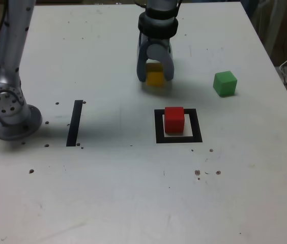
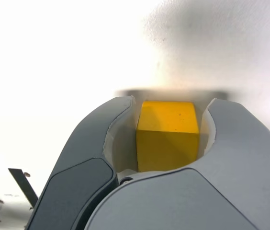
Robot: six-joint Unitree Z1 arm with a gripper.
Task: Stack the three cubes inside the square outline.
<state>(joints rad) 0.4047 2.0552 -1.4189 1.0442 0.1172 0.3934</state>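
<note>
Tool (image 1: 155,77) pinching yellow cube (image 2: 167,134); red cube (image 1: 174,120) inside square outline (image 1: 159,127); green cube (image 1: 225,83) apart

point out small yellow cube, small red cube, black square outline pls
small yellow cube (image 2: 167,136): wrist view, front face.
small red cube (image 1: 174,120): exterior view, front face.
black square outline (image 1: 179,139): exterior view, near edge.

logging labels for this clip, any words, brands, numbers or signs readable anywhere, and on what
None: no readable text in either view.
The red cube, yellow cube and green cube have plain faces.
The black square outline and black strip on the table are bare marks, not writing.
The arm's base shows no legible label.
</note>
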